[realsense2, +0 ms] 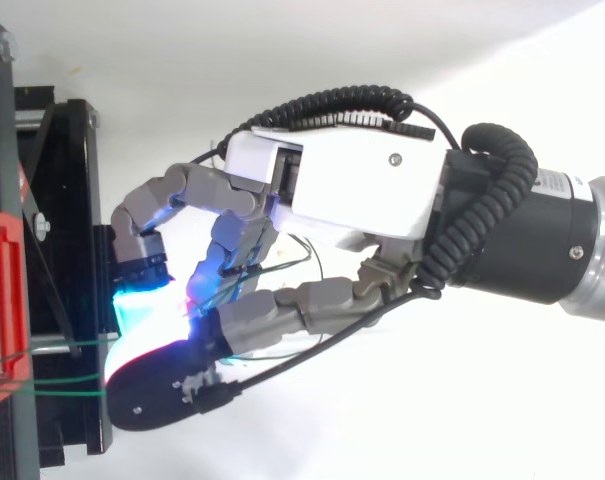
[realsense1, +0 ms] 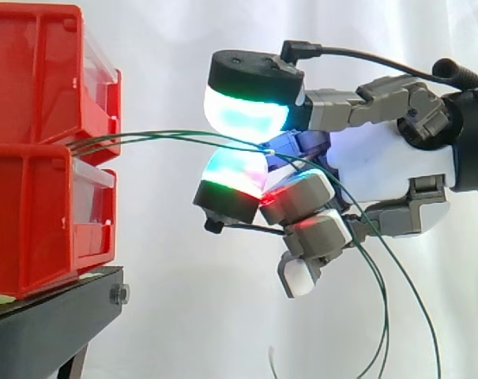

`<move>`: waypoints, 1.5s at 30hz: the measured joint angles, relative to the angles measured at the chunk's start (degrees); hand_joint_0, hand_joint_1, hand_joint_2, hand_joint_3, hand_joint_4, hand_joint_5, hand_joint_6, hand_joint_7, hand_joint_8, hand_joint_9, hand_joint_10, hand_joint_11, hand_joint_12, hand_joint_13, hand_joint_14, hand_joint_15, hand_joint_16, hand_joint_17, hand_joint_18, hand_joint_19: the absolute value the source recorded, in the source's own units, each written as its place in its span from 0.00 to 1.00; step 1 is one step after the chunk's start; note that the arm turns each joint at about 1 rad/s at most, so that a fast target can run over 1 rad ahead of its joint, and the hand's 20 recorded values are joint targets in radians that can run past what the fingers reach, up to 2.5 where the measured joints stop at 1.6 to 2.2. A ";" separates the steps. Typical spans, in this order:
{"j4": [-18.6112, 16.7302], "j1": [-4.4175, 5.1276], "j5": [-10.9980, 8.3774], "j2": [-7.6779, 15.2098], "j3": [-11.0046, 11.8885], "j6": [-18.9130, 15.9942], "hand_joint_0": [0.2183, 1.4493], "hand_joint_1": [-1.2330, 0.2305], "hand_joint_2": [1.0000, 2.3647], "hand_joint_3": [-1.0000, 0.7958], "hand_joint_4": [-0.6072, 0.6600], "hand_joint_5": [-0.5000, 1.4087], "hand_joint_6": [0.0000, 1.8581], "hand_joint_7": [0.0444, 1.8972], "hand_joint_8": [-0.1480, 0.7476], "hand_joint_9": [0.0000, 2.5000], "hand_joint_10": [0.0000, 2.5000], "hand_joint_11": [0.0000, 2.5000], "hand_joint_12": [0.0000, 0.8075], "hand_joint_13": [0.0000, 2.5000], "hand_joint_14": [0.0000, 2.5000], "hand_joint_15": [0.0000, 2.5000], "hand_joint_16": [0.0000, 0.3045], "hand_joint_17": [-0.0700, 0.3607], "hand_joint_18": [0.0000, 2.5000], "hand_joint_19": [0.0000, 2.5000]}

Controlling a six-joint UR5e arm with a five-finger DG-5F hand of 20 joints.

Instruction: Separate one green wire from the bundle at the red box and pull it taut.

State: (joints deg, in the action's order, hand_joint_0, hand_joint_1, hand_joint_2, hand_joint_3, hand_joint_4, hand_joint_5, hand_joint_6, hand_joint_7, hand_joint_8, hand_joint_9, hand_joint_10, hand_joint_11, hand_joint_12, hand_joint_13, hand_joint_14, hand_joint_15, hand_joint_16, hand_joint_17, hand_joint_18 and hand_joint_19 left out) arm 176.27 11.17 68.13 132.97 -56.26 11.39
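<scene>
Two red bins (realsense1: 33, 213) are stacked at the left on a black stand, also seen as a red bin edge (realsense2: 0, 300) from above. Several thin green wires (realsense1: 167, 136) come out between the bins and run right, nearly level, to my hand (realsense1: 381, 158). The hand (realsense2: 352, 185) is curled, and two glowing fingertips (realsense1: 246, 110) close from above and below on the wires where they meet. Past the pinch the wires' loose ends (realsense1: 383, 292) hang down under the palm. In the top view three green wire strands (realsense2: 67, 384) cross from the bin to the fingertips.
The black stand (realsense1: 49, 324) carries the bins, and its frame (realsense2: 67, 200) lies just left of the fingers. A white curtain fills the background. Open space lies to the right of the bins and below the hand.
</scene>
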 measured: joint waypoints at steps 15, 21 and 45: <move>-0.18 0.06 -0.01 0.01 -0.07 0.04 0.31 0.29 0.00 0.28 0.65 0.15 0.48 0.61 0.56 0.49 0.01 0.53 0.47 0.53 0.01 0.39 0.20 0.47 0.39 0.19; -0.21 0.03 -0.02 0.01 -0.08 0.04 0.23 0.54 0.00 0.28 0.66 0.16 0.47 0.60 0.58 0.51 0.01 0.53 0.51 0.55 0.01 0.38 0.22 0.51 0.41 0.20; 0.04 -1.93 2.14 0.02 -0.17 -1.19 0.31 0.39 0.01 0.40 0.65 0.15 0.47 0.66 0.56 0.50 0.01 0.53 0.48 0.55 0.01 0.40 0.21 0.49 0.40 0.21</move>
State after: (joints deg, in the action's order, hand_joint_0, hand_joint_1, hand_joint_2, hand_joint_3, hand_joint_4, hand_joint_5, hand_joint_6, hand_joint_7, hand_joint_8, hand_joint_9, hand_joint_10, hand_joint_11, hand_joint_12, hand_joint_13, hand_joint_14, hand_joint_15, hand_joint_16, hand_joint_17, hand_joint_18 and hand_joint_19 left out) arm 176.31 9.25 70.28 132.98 -56.42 10.20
